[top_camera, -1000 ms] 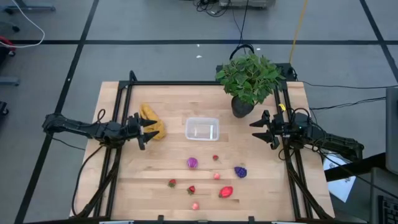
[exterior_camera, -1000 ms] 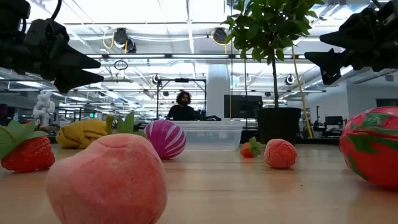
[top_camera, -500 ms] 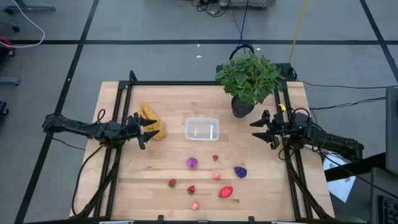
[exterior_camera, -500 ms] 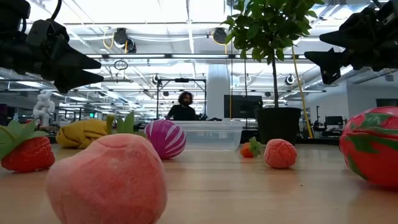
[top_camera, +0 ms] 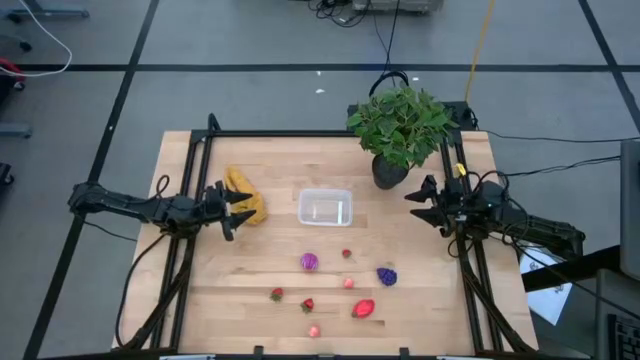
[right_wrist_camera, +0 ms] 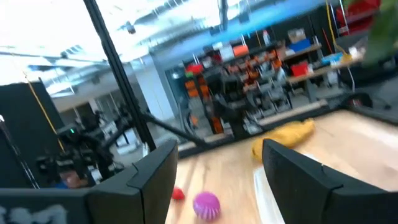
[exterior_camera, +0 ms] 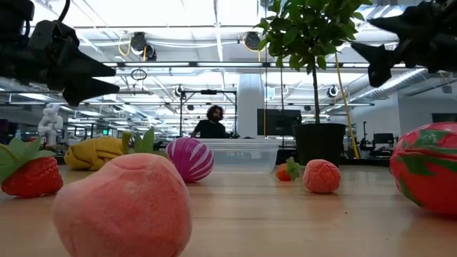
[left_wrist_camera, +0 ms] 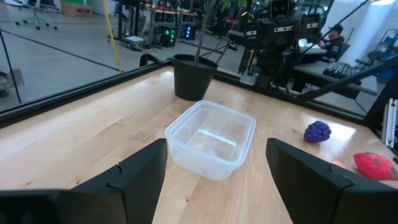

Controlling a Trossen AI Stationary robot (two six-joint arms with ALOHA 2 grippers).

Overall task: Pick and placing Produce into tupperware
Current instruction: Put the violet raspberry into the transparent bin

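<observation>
**Low view: right arm lifts, produce lies as it did**

Low view, nearest the camera: a pink peach-like piece (exterior_camera: 121, 207) fills the foreground, with a strawberry (exterior_camera: 30, 175) at the left edge and a large red fruit (exterior_camera: 427, 168) at the right. Behind them sit a purple-and-white ball (exterior_camera: 190, 158), a small pink berry (exterior_camera: 321, 176) and another tiny strawberry (exterior_camera: 286, 171). All eight pieces (the grape cluster (top_camera: 386, 275) among them) rest on the wooden table (top_camera: 200, 300), none moved since a second ago.

Farther back, mid-table, the clear tupperware (top_camera: 325, 207) stands empty, with the yellow banana bunch (top_camera: 244, 196) just beside the left gripper (top_camera: 240, 209), whose fingers are spread wide and hold nothing, where they were.

The right gripper (top_camera: 413, 207), fingers also wide and empty, has risen and tilted slightly since the earlier frames, near the potted plant (top_camera: 398, 125). A person (exterior_camera: 209, 122) sits far behind the table.
</observation>
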